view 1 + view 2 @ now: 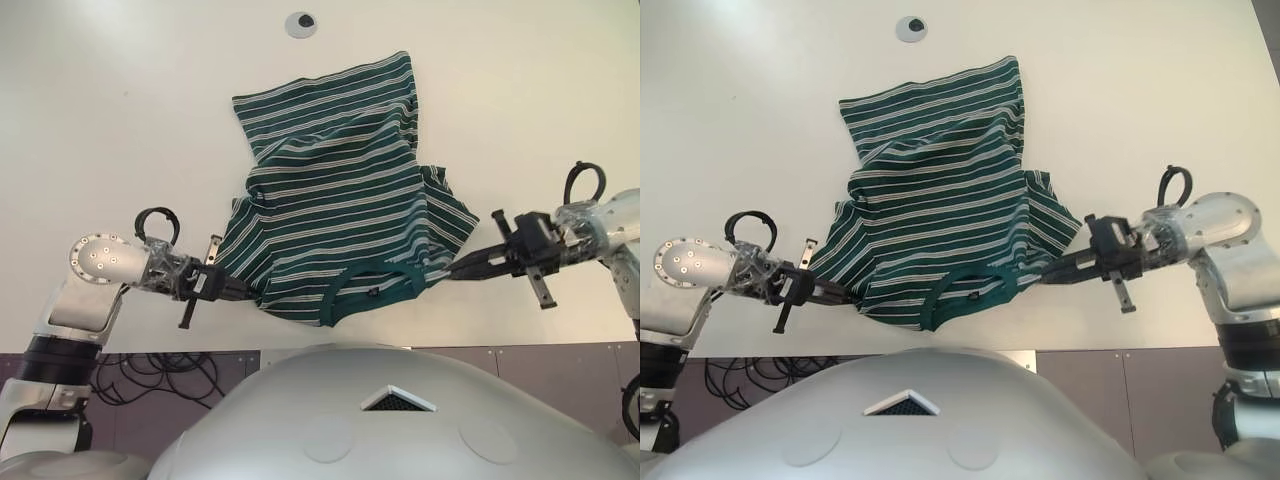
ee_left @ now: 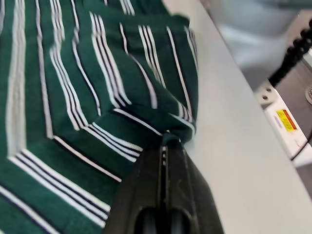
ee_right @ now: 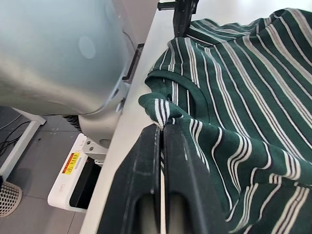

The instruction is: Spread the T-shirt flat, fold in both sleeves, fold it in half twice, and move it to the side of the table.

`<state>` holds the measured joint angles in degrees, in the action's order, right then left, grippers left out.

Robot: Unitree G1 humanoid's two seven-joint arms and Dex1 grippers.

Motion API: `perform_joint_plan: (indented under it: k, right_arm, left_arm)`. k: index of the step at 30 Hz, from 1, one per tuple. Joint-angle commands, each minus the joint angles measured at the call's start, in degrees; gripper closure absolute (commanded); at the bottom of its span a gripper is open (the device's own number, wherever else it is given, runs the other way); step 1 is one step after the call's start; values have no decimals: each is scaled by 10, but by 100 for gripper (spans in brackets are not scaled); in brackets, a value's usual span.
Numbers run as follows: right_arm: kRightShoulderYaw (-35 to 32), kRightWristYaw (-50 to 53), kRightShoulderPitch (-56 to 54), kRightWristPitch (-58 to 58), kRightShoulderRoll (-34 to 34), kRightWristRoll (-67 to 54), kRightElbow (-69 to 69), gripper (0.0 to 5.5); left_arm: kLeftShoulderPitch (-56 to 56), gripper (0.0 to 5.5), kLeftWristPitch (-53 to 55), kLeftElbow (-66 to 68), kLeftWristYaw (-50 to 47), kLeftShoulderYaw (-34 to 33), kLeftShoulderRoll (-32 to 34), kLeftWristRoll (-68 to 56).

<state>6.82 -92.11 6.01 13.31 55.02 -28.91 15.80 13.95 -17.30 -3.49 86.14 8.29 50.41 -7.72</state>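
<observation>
T-shirt (image 1: 335, 190) lies rumpled on white table (image 1: 120, 120), small round disc (image 1: 301, 24) beyond it.

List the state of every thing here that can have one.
T-shirt: lying on the table, rumpled, not spread flat, collar toward the robot.
Left gripper: shut on the T-shirt's near left edge.
Right gripper: shut on the T-shirt's near right edge, beside the collar.

white table (image 1: 120, 120), green striped t-shirt (image 1: 340, 190) rumpled on it, round disc (image 1: 301, 24)
</observation>
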Motion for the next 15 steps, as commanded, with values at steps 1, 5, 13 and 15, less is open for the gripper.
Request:
perform_joint_plan:
  k: [1,5,13,15]
  right_arm:
    - [32,42,16,25,-11,20,50,549]
    - [71,115,11,37,-53,53,54,549]
    - [81,96,43,52,-1,58,70,549]
    - [78,94,51,59,8,53,81,549]
  left_arm:
    - [32,550,-2,20,-8,22,57,58]
    - [50,550,16,14,-8,24,97,47]
    - [106,550,94,-63,30,24,175,-18]
    - [113,550,95,-65,39,27,189,-16]
